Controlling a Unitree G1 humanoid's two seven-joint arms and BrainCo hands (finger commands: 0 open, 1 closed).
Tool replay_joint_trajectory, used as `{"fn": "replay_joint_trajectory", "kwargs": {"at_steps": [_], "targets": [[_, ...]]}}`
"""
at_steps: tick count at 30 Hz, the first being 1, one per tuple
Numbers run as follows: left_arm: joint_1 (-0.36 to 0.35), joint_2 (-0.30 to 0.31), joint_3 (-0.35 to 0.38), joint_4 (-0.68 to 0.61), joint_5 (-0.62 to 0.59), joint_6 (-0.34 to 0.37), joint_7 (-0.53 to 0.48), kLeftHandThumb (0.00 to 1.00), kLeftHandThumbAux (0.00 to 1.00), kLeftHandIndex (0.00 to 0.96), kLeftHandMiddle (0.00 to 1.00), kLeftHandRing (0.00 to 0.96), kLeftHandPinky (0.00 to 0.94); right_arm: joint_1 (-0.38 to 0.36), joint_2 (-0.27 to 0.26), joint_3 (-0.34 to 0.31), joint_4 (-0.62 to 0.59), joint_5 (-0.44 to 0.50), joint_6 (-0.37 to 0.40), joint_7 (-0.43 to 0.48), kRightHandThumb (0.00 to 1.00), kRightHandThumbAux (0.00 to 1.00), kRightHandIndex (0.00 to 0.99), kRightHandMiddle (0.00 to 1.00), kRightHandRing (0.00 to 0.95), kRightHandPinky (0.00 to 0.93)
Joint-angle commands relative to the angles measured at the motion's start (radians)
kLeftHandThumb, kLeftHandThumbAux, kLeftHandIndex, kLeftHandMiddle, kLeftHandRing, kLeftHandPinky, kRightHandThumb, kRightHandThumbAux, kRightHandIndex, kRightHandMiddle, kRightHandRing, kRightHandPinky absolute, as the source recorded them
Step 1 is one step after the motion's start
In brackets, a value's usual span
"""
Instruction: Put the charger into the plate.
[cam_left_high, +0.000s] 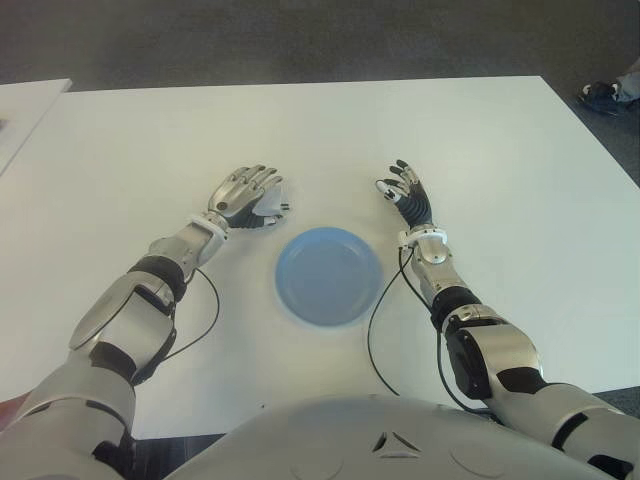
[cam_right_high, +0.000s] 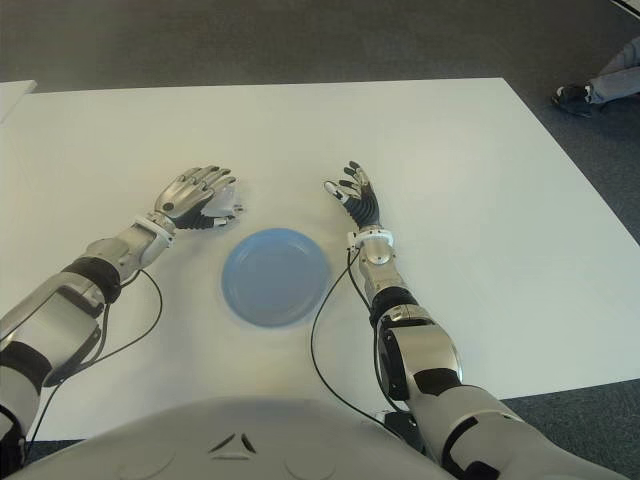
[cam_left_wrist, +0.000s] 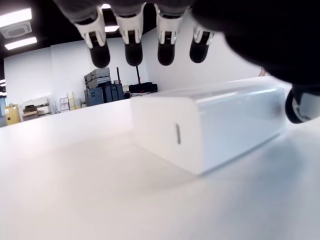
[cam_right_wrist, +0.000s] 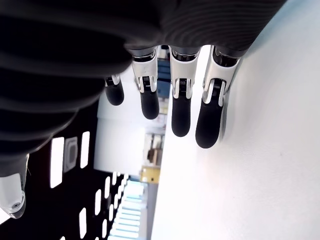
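The white charger (cam_left_wrist: 215, 125) is a rectangular block lying flat on the white table (cam_left_high: 150, 150), just left of the round blue plate (cam_left_high: 329, 275), which holds nothing. My left hand (cam_left_high: 270, 192) hovers over the charger with its fingers (cam_left_wrist: 132, 52) stretched above the top and not touching it. Its thumb (cam_left_wrist: 302, 102) sits close to the charger's end. The charger shows as a pale edge (cam_left_high: 274, 204) under that hand. My right hand (cam_left_high: 398, 186) shows to the right of the plate, fingers (cam_right_wrist: 180, 115) spread and holding nothing.
Thin black cables (cam_left_high: 375, 335) run from both wrists toward my body, one curving past the plate's right side. A second white table (cam_left_high: 25, 110) stands at the far left. A person's shoe (cam_left_high: 600, 95) is on the dark floor beyond the table's right corner.
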Motion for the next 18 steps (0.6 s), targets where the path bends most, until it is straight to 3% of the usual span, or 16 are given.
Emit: {"fn": "replay_joint_trajectory", "kwargs": {"at_steps": [1,18], "targets": [[-0.032,-0.014,0.002,0.038,-0.023,-0.032,-0.055,0.167,0.26,0.0,0.0,0.0,0.0,0.091,0.017,0.009,0.074,-0.011,0.088,0.015,0.097,0.526,0.0,0.14,0.223,0.18],[-0.085,-0.046,0.01,0.151,-0.083,-0.056,-0.196,0.228,0.27,0.0,0.0,0.0,0.0,0.112,0.013,0.013,0.056,-0.012,0.076,0.025,0.094,0.533,0.0,0.139,0.226,0.172]]}}
